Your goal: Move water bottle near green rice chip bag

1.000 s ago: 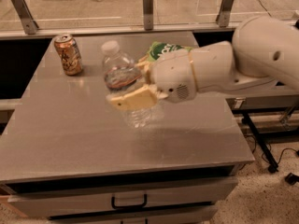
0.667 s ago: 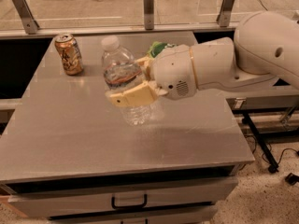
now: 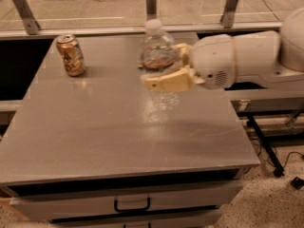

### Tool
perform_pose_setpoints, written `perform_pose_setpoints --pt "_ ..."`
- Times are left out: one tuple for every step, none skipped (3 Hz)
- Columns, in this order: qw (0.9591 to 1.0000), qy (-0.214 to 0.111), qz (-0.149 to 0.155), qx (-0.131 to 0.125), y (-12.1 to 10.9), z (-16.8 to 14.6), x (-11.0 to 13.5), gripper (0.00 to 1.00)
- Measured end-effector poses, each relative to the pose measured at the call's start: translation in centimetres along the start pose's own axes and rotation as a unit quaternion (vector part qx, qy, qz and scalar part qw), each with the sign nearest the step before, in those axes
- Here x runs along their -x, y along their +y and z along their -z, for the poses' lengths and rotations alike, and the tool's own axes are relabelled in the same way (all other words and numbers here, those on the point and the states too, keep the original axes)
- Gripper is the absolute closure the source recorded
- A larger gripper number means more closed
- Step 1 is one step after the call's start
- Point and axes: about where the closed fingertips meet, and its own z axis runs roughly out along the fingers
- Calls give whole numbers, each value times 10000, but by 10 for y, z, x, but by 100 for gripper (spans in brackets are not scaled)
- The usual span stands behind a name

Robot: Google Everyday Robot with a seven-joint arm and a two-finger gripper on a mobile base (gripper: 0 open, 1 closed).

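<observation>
The water bottle (image 3: 159,56) is clear and ribbed, with a white cap and a pale label with a reddish band. It is upright and held above the grey table (image 3: 95,137). My gripper (image 3: 162,66) reaches in from the right on a white arm (image 3: 237,61). It is shut on the bottle's middle, with one tan finger (image 3: 166,82) across the front. The green rice chip bag is hidden, seemingly behind the arm.
A tan-gold drink can (image 3: 71,55) stands at the table's back left. A glass railing with metal posts (image 3: 151,1) runs behind the table. A drawer with a black handle (image 3: 132,205) is under the front edge. Cables and a stand foot (image 3: 280,165) lie on the floor at right.
My gripper has carried the bottle to the right and away from the can. The green bag that showed beside the arm is now covered by it.
</observation>
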Motion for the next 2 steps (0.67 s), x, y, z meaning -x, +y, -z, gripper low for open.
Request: perform_pose_setpoints --pt "9974 -417 233 -531 -49 54 -2 100" --pt "9927 -731 228 -929 -94 88 -17 100"
